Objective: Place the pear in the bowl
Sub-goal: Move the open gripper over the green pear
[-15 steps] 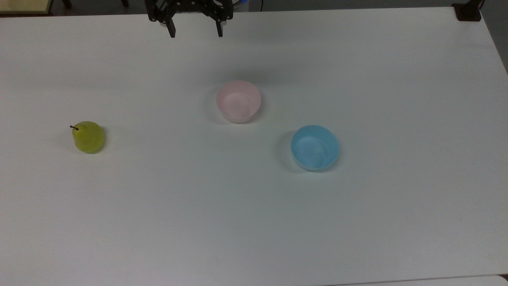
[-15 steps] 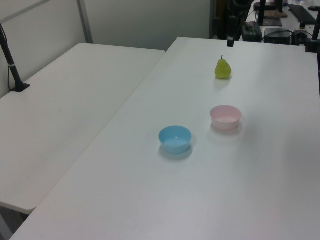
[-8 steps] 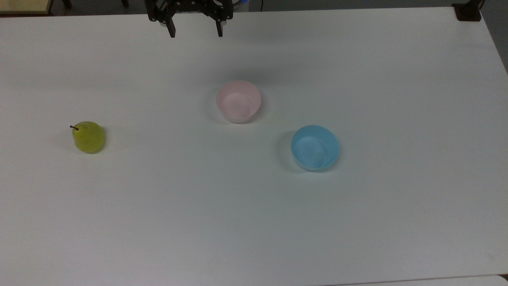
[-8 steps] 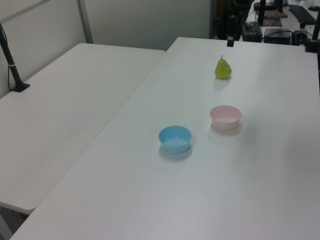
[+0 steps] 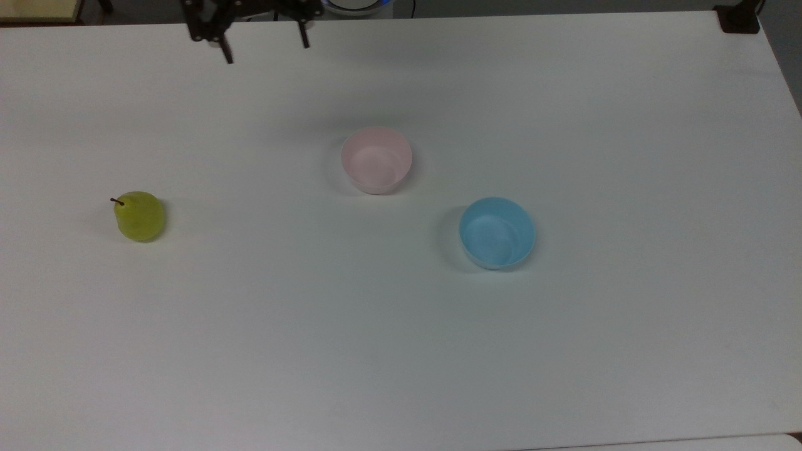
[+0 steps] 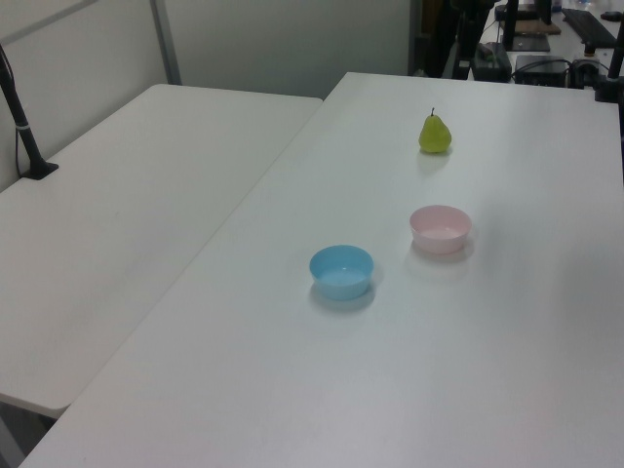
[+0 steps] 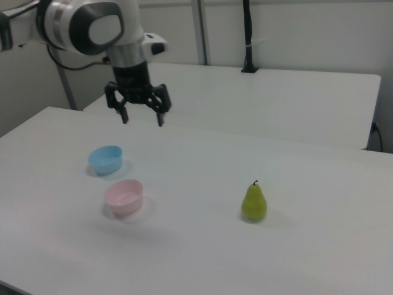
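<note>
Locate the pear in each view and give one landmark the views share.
Top view: the pear stands at the table's left.
Left view: upper right of centre.
Right view: lower right of centre.
Shared landmark: the pink bowl, beside the blue bowl.

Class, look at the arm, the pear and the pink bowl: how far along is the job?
Nothing is done yet: the pear stands on the table, apart from the empty pink bowl. In hand: the gripper hangs open and empty, above the table. Left: reaching the pear, grasping it and placing it in the bowl.
</note>
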Controlling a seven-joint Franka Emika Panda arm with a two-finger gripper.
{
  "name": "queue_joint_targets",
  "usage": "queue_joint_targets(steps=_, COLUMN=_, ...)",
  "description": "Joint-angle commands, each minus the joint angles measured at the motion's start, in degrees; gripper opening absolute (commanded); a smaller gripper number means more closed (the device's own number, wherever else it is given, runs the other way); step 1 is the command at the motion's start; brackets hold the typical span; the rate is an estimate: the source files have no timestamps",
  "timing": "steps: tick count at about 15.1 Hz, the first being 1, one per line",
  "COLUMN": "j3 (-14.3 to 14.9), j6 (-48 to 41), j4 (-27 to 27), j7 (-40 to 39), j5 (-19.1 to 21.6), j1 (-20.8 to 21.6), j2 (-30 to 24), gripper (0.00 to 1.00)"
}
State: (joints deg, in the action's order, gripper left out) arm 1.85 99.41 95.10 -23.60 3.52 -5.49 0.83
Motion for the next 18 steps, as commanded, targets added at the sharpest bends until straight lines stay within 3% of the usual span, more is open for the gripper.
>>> queue_joint_targets(steps=1, j3=0.1, j6=-0.6, j4=-4.7, j7=-5.9, j5=-4.1, j1=-3.5, j2=4.4, gripper=1.00)
queue_joint_targets(steps=3, j3=0.1, j6=-0.5, j4=-7.6, j7=-6.1, j5=-6.9, j1=-5.7, j2=7.3, gripper=1.00)
queue_joint_targets(steps=6, j3=0.3, j6=0.4, j4=-9.1, j7=-6.5, j5=-7.2, j1=-8.4, j2=11.2, gripper=1.00)
queue_joint_targets(steps=13, j3=0.3, j6=14.4, j4=-9.1, j7=-8.0, j5=-6.4, j1=-13.7, j2=18.8, gripper=1.00)
queue_joint_targets(steps=18, j3=0.3, j6=20.3, j4=-8.7, j7=-10.5, j5=-7.2, j1=-14.1, j2=24.5, gripper=1.00)
